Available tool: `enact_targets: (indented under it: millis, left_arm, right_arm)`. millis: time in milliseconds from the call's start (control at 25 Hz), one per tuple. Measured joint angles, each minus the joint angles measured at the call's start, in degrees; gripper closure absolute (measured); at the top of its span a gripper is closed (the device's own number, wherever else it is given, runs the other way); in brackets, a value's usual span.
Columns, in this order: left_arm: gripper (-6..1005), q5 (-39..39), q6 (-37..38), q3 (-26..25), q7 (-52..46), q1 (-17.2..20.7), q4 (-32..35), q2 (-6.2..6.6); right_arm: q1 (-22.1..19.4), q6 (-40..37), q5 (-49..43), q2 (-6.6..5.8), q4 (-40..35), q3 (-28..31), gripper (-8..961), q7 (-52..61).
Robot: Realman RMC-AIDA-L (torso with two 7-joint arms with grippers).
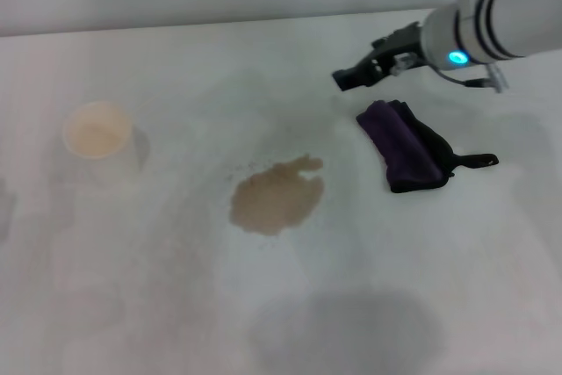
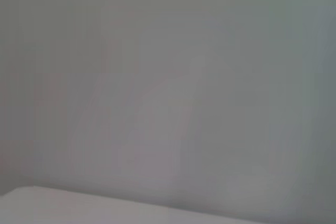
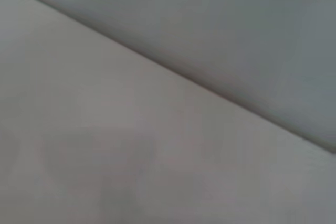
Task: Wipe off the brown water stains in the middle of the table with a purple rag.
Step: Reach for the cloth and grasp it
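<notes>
A plain grey wall backs a wide white bench [image 1: 176, 305] with a matte top and faint grey smudges, and a soft shadow patch lies near its front edge. Close to the middle sits the brown water stains [image 1: 277, 198] — a tan, roundish puddle with a small lobe reaching toward the far right. To the right of it and a little farther back lies the purple rag [image 1: 406, 148], a dark folded bundle with black folds and a thin black strip trailing off toward the right; it rests flat on the bench, near the puddle but apart from it. Over on the left side stands a white paper cup [image 1: 97, 132], well apart from both. The right arm comes in from the upper right, a blue light glowing on its wrist, and the right gripper [image 1: 345, 78] hangs above the bench just behind the rag, not touching it — whether its fingers are spread or pressed together cannot be told from the head view. The right wrist view shows only bare bench meeting the wall. The left gripper appears nowhere; its wrist view shows the wall and a sliver of white surface.
</notes>
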Motion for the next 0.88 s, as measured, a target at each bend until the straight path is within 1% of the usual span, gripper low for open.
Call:
enact_targets:
  millis: [80,200,240,360,520,760,880]
  left_arm:
    - [114,0.0,0.1,-0.4,-0.5,-0.4,-0.1,0.00]
    - [114,0.0,0.4,-0.4,-1.0,-0.8,-0.3,0.05]
    - [114,0.0,0.6,-0.4,-1.3,-0.9,-0.3,0.05]
    - [115,0.0,1.7,-0.5,-3.5,-0.9,-0.4,0.09]
    - [115,0.0,2.0,-0.5,-5.1,-1.5,-0.5,0.18]
    - [114,0.1,2.0,-0.5,-5.2,-1.7,-0.6,0.17]
    - [114,0.2,2.0,-0.5,-5.2,-1.8,-0.6,0.17]
  right_arm:
    - [-3.0,3.7,-0.8,-0.07,-5.4,0.0,147,1.4]
    - [-6.8,7.6,-1.3,-0.11,-11.1,0.0,157,1.8]
    - [-7.8,8.7,-1.7,-0.09,-12.2,0.0,160,1.9]
    - [-8.8,10.3,-3.4,0.01,-12.3,-0.1,171,3.4]
    - [-8.3,10.6,-5.0,0.06,-9.1,-0.1,184,4.8]
    - [-5.0,9.8,-5.1,0.00,-2.3,-0.1,205,5.1]
    - [-3.5,10.1,-5.1,-0.05,-0.1,0.0,215,5.2]
